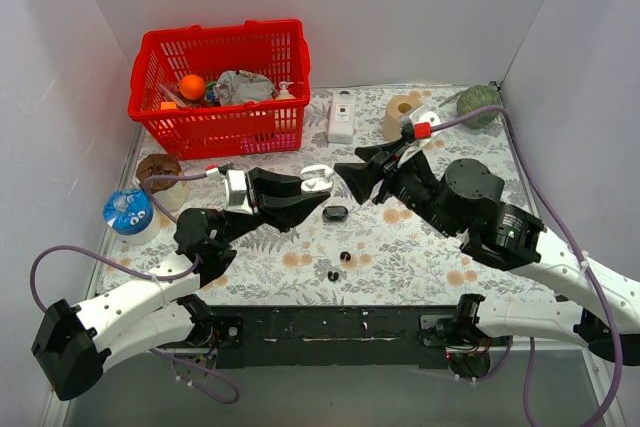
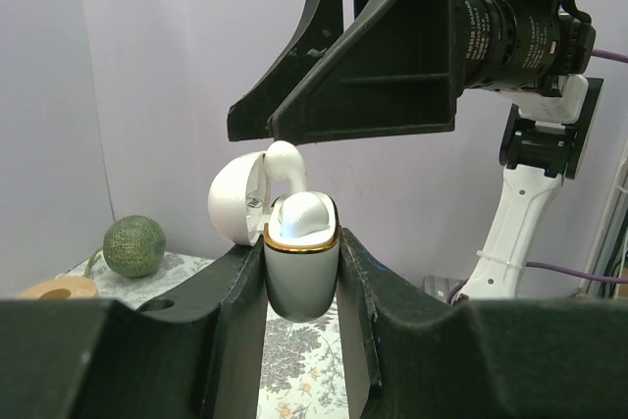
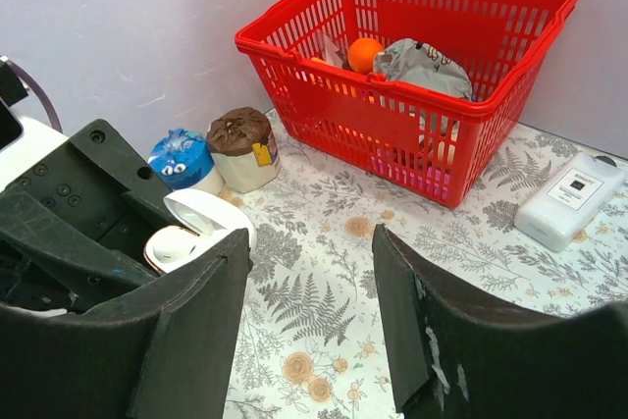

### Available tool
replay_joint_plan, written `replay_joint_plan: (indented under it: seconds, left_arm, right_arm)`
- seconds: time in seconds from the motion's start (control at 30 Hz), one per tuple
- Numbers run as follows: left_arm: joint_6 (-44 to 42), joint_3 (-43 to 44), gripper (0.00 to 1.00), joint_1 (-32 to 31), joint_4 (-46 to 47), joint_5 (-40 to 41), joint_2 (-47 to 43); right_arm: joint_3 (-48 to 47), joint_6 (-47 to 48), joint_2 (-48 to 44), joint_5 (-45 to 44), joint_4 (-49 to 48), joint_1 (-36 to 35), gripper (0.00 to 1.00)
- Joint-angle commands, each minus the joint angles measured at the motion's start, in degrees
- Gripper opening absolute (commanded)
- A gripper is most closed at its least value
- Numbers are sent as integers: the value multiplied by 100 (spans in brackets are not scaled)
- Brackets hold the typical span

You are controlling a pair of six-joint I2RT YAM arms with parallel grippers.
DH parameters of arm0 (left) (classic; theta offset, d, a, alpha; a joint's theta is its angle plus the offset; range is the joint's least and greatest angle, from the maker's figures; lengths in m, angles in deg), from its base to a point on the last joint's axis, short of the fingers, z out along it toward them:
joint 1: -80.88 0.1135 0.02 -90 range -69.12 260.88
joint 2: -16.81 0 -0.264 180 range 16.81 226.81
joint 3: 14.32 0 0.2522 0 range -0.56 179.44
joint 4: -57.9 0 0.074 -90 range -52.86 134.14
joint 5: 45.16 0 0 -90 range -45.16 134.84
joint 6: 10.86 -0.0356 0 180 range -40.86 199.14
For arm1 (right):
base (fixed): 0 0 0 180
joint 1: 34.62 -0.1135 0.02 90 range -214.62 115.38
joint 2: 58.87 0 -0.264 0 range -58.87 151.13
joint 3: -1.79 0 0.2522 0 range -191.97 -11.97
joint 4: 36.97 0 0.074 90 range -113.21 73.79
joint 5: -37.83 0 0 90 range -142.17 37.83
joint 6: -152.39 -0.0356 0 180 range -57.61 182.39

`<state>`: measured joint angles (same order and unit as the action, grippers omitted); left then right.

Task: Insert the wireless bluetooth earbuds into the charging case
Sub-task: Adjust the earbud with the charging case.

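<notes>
White walls all round, and a fern-print bench (image 1: 400,247) below. The left fingers (image 2: 235,311) are clamped on the white charging case (image 2: 301,267). They hold it upright and clear of the bench, mouth up, with its lid (image 2: 234,205) swung open on the side away from the right arm.

One white bud (image 2: 299,215) sits domed in the near socket. A second, stemmed bud (image 2: 285,157) stands up against the lid. Whether it's fully seated I can't tell.

The right fingers (image 3: 186,340) are spread wide and carrying nothing. Their tips are just beside the case mouth and a shade above it, so the case's long axis points up at them.

The key relation is below. Two tiny black buds (image 1: 345,256) lie loose on the bench, under both sets of fingers and back toward the arm bases, with a black case (image 1: 335,213) between them and the fingertips. Both arms are about equally close, but only the right is free, so I'd judge any pickup is its job: a drop down and back. The red basket (image 1: 290,37) stands well away.
</notes>
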<state>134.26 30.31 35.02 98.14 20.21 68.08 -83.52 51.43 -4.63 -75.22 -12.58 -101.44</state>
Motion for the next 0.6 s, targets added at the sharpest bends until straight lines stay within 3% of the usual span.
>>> replay_joint_plan:
  seconds: [0.0,0.57]
  left_arm:
    - [-18,209,0,-1,-12,-60,-55]
    - [-71,244,0,-1,-47,28,-91]
  right_arm:
    - [-166,-2,87,-51,0,3,61]
    - [-219,-125,201,538,404,3,61]
